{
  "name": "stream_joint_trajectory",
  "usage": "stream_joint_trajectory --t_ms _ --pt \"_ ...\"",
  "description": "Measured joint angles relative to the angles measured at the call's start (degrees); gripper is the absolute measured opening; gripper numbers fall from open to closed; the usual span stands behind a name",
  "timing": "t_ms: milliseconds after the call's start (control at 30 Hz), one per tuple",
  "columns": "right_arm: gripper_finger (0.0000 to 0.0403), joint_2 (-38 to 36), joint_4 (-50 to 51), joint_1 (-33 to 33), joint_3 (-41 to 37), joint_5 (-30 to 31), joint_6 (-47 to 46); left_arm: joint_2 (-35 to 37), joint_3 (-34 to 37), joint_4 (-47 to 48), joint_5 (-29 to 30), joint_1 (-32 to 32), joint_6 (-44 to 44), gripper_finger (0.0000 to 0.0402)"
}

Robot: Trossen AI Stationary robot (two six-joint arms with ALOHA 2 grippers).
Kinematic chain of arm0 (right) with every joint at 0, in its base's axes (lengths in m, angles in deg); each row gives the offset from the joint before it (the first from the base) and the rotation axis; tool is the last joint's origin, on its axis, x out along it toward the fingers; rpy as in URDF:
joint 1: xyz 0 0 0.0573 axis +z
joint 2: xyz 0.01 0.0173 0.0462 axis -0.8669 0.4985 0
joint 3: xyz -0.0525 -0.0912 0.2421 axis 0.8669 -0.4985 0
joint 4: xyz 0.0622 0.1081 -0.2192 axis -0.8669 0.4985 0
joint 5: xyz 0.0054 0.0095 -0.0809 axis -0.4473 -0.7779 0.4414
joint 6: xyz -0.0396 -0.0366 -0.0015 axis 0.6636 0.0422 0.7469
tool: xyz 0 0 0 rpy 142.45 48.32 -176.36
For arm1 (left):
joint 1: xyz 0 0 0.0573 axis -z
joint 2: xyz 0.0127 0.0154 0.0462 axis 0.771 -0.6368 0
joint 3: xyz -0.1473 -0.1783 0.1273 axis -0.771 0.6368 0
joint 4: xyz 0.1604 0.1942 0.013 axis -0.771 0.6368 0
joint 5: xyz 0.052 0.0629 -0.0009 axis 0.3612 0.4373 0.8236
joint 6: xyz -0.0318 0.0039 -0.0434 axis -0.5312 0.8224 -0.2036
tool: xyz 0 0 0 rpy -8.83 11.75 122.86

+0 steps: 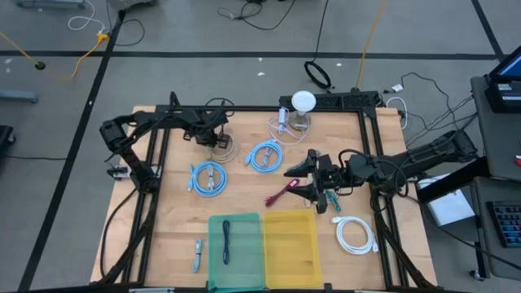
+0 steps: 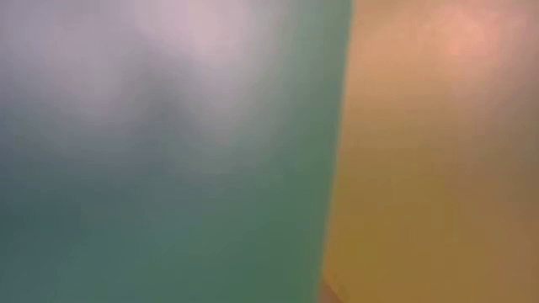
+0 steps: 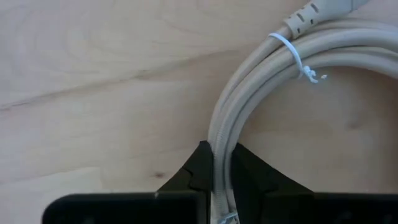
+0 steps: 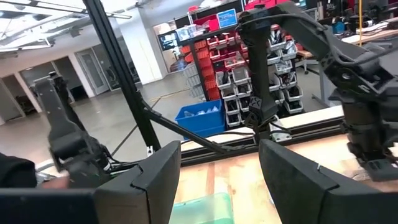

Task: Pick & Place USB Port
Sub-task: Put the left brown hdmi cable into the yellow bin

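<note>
A beige coiled cable [image 1: 221, 146] tied with a zip tie [image 3: 292, 50] lies on the far left part of the wooden table. My left gripper [image 1: 216, 138] stands over it, shut on its strands. My right gripper [image 1: 303, 179] is open at mid-table, right of centre, its fingers level and pointing toward the table's left. In the right wrist view its fingers [image 4: 155, 180] have nothing between them. A red cable [image 1: 281, 194] lies on the table just beside it. A green bin [image 1: 236, 240] at the near edge holds a black cable [image 1: 226, 240], and a yellow bin [image 1: 289, 238] stands next to it. My left gripper pinches several strands of the beige coil's loop [image 3: 219, 140] between its two fingers [image 3: 186, 177], coming from above and pointing down. The strands pass through the gap between the fingers. The coil lies flat on the table.
Two blue coiled cables [image 1: 207, 177] [image 1: 265, 155] lie between the arms, a white coil [image 1: 356, 234] sits near the right edge, and a small connector [image 1: 198, 254] lies left of the green bin. A white round object [image 1: 303, 102] stands at the far edge. The bin walls [image 2: 253, 168] fill the low view.
</note>
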Motion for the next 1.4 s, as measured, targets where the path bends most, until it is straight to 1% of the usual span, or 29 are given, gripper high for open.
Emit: stream_joint_trajectory --t_ms 133,267,333,400,500,600,667,733,833,867,933,1000,1067,1233,1300,1400 --pt "0.0210 -0.01 0.09 -0.03 0.00 3.55 0.20 7.44 -0.07 1.98 -1.70 1.28 0.09 0.0033" --pt "0.0210 -0.02 1.85 -0.04 0.04 8.00 0.37 16.37 -0.09 3.65 -0.83 2.75 -0.85 0.0033" --pt "0.0210 -0.02 2.81 -0.04 0.04 9.19 0.02 21.10 -0.13 4.07 -1.14 4.46 -1.22 0.0033" --pt "0.0210 -0.02 3.90 -0.33 0.04 9.96 -2.71 25.40 -0.17 3.84 -0.74 7.08 -1.93 0.0033" --pt "0.0210 0.00 4.91 -1.71 -0.18 9.78 -11.17 30.66 -0.20 0.73 1.99 13.52 -3.14 0.0033" --pt "0.0211 -0.01 4.75 -3.40 -1.41 9.82 -18.30 33.16 -0.28 -1.92 6.84 20.89 -7.90 0.0033" --pt "0.0215 0.02 4.68 -4.32 -2.20 9.80 -19.83 33.20 -0.28 -4.71 10.58 25.51 -10.99 0.0033" --pt "0.0224 0.34 4.12 -5.61 -2.49 9.74 -22.19 32.44 -0.33 -7.80 12.79 29.46 -12.72 0.0033" --pt "0.0246 2.10 2.67 -8.10 -2.63 8.58 -29.14 28.51 -2.85 -9.15 15.62 33.99 -13.29 0.0033" --pt "0.0254 3.07 1.21 -8.96 -2.71 7.30 -31.00 26.76 -4.37 -7.93 16.62 34.71 -13.09 0.0033" --pt "0.0272 5.70 -5.12 -10.62 -2.69 3.32 -33.90 23.08 -8.36 -4.80 17.57 35.22 -12.05 0.0033" --pt "0.0291 8.33 -11.23 -11.59 -2.69 -1.21 -36.20 19.27 -13.42 -1.63 17.71 35.23 -10.01 0.0033" --pt "0.0306 11.32 -16.26 -12.22 -2.62 -3.87 -39.29 15.73 -19.09 2.00 18.04 35.23 -8.04 0.0033" --pt "0.0331 15.26 -19.03 -12.45 -2.69 -5.83 -42.64 9.98 -31.18 14.61 21.26 35.23 -4.32 0.0033" --pt "0.0335 15.73 -18.95 -12.45 -2.67 -6.72 -43.16 9.28 -33.59 19.29 22.46 35.24 -4.33 0.0033" --pt "0.0336 15.80 -18.87 -12.43 -2.69 -6.81 -42.90 9.31 -34.75 25.45 24.42 35.23 -4.80 0.0033"
